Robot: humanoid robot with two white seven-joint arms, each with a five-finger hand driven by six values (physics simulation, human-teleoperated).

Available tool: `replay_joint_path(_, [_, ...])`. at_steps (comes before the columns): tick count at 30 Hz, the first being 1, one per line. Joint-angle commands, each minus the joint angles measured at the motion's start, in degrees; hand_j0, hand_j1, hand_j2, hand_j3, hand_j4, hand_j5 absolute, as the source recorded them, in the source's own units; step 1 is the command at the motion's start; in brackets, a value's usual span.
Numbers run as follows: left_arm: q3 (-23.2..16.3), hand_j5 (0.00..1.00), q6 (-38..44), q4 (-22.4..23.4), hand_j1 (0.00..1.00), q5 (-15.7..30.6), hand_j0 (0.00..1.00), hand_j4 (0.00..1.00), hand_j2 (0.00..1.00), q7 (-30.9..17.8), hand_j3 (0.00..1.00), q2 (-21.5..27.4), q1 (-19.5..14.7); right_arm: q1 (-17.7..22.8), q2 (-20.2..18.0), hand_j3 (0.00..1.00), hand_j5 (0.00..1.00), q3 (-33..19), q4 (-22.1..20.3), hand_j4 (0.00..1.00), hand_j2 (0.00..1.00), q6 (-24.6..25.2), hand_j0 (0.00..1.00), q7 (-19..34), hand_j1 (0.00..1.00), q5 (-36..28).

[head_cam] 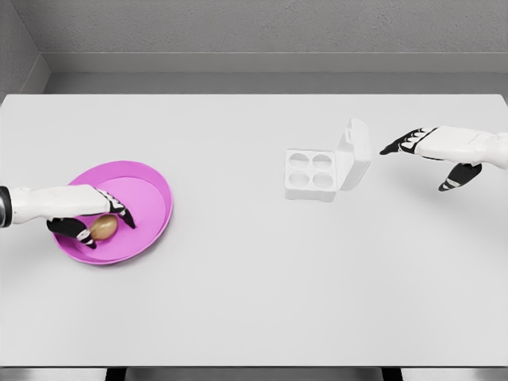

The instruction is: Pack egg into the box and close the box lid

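A brown egg [104,227] lies in a magenta bowl [151,190] at the left of the table. My left hand [101,219] reaches into the bowl, its fingers still open around the egg, thumb below and fingers above. A white egg box [311,175] with several hollow cups sits right of centre, its lid [355,154] standing open on the right side. My right hand [425,155] hovers to the right of the lid, fingers spread and holding nothing.
The white table [254,302] stretches wide around both objects. A grey wall runs behind its far edge.
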Motion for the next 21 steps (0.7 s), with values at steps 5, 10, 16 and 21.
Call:
replay_joint_path(5, [0.0, 0.39, 0.0, -0.1, 0.39, 0.4, 0.39, 0.39, 0.39, -0.1, 0.39, 0.1, 0.0, 0.0, -0.1, 1.00, 1.00, 0.0, 0.0, 1.00, 1.00, 0.1, 1.00, 0.0, 1.00, -0.3])
replay_joint_path(10, [0.0, 0.35, -0.1, -0.1, 0.35, 0.4, 0.35, 0.35, 0.35, 0.0, 0.35, 0.0, 0.0, 0.0, -0.1, 1.00, 1.00, 0.1, -0.1, 1.00, 1.00, 0.1, 1.00, 0.0, 1.00, -0.3])
replay_joint_path(16, [1.4, 0.32, -0.1, -1.1, 0.32, 1.0, 0.32, 0.32, 0.32, -0.1, 0.32, 0.0, -0.1, -0.1, -0.1, 1.00, 1.00, 0.1, -0.2, 1.00, 1.00, 0.1, 1.00, 0.0, 1.00, -0.4])
replay_joint_path(21, [2.8, 0.31, 0.1, -5.8, 0.31, 1.0, 0.31, 0.31, 0.31, -0.2, 0.31, -0.1, -0.3, -0.1, -0.1, 1.00, 1.00, 0.1, -0.2, 1.00, 1.00, 0.1, 1.00, 0.0, 1.00, -0.4])
